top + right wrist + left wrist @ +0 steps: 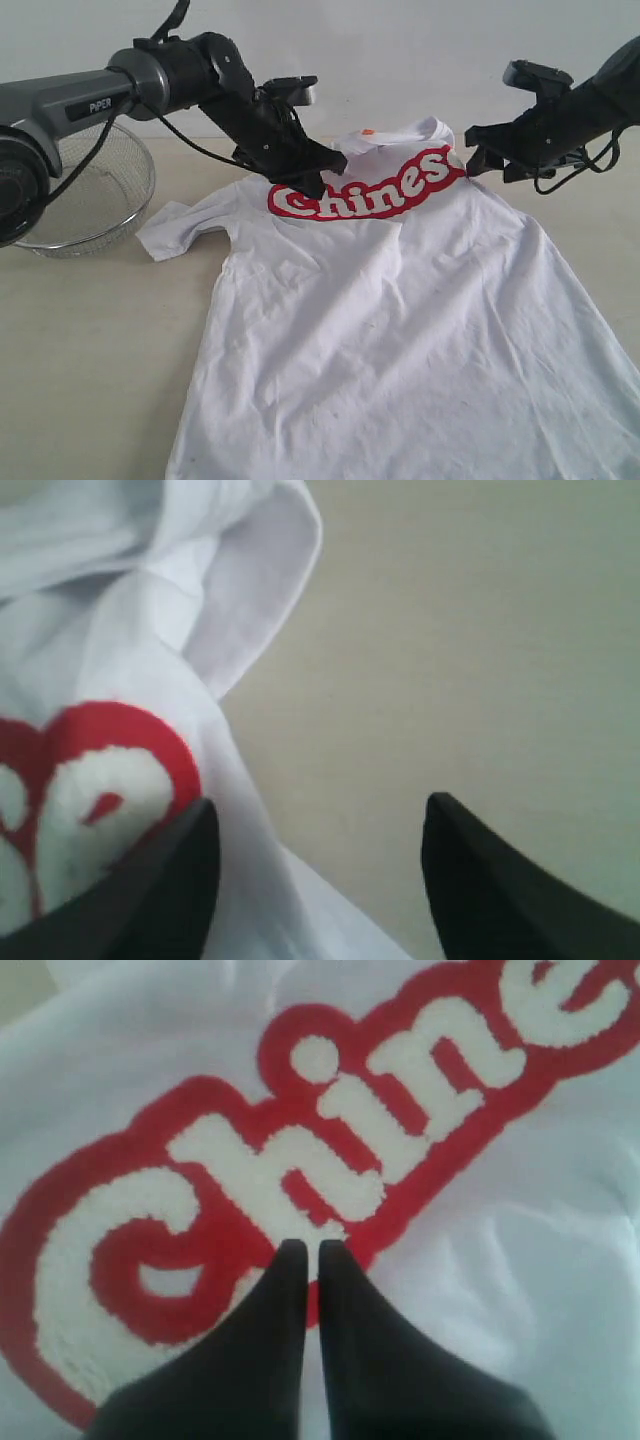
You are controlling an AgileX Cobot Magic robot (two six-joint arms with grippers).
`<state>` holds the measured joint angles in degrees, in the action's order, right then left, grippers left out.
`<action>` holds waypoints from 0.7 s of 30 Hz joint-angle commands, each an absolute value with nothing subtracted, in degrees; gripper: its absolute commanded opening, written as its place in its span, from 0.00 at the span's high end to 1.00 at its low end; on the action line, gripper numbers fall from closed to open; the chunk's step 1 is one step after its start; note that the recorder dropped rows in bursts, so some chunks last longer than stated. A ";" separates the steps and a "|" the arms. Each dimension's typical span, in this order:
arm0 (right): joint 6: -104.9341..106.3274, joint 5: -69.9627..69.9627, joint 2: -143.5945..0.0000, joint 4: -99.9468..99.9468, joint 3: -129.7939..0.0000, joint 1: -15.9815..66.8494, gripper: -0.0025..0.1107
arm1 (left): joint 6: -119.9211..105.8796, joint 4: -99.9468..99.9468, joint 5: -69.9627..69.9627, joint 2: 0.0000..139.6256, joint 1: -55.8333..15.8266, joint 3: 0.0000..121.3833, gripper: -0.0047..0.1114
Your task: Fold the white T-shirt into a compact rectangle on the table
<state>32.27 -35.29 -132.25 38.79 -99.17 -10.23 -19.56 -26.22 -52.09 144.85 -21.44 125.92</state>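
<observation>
the shirt (400, 320) lies face up on the table (90, 350), mostly spread, one sleeve out at nine o'clock. no neat fold shows, so nearly all the folding seems left. the left gripper (305, 1250) is clenched, tips above the red lettering (200, 1160); it pinches no cloth. the right gripper (320, 815) gapes, empty, straddling the shirt's two o'clock edge.

We see bare table (90, 360) free to the near left of the white T-shirt (400, 330), a wire-mesh basket (95, 195) blocking the far left, and the left gripper (312, 185) and right gripper (468, 163) crowding the shirt's chest from either side.
</observation>
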 commanded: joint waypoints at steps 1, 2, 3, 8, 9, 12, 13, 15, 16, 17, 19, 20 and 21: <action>32.53 -35.98 -134.21 37.34 -99.39 -9.99 0.51 | -17.98 -24.65 -53.06 147.00 -21.81 126.23 0.92; 33.37 -36.13 -134.46 37.24 -99.39 -9.61 0.51 | -17.98 -24.65 -53.18 147.29 -21.81 126.23 0.92; 33.86 -36.13 -134.55 36.66 -99.39 -9.26 0.51 | -17.98 -24.48 -53.34 147.61 -21.81 126.23 0.92; 33.39 -35.26 -135.84 32.72 -99.39 -6.32 0.58 | -17.98 -24.42 -53.34 147.99 -21.81 126.23 0.92; 33.39 -35.26 -135.84 32.12 -99.39 -6.00 0.63 | -17.98 -24.42 -53.59 147.93 -21.81 126.23 0.92; 33.52 -35.85 -135.99 30.72 -99.39 -4.83 0.82 | -17.98 -24.04 -53.95 147.93 -21.81 126.23 0.92; 33.52 -35.98 -135.99 30.37 -99.39 -4.55 0.87 | -17.69 -23.35 -54.05 147.93 -21.81 126.23 0.92; 33.52 -36.20 -135.99 30.37 -99.39 -4.34 0.98 | -17.39 -22.86 -54.05 147.93 -21.81 126.23 0.92; 33.52 -36.20 -135.86 30.37 -99.39 -4.34 0.98 | -17.39 -22.86 -54.05 147.93 -21.81 126.23 0.92; 33.52 -36.20 -135.74 30.37 -99.39 -4.34 0.98 | -17.39 -22.86 -54.05 147.93 -21.81 126.23 0.92; 33.42 -36.32 -135.20 30.37 -99.39 -4.34 0.98 | -17.39 -22.86 -54.05 147.93 -21.81 126.23 0.92; 33.24 -36.32 -134.86 30.37 -99.39 -4.34 0.98 | -17.39 -22.87 -54.05 148.04 -21.81 126.23 0.92; 33.15 -36.19 -134.27 30.37 -99.39 -4.34 0.98 | -17.39 -22.87 -54.05 148.04 -21.81 126.23 0.92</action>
<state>33.00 -34.40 -135.06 31.62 -99.28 -4.54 -18.12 -24.13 -53.26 147.82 -21.68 126.06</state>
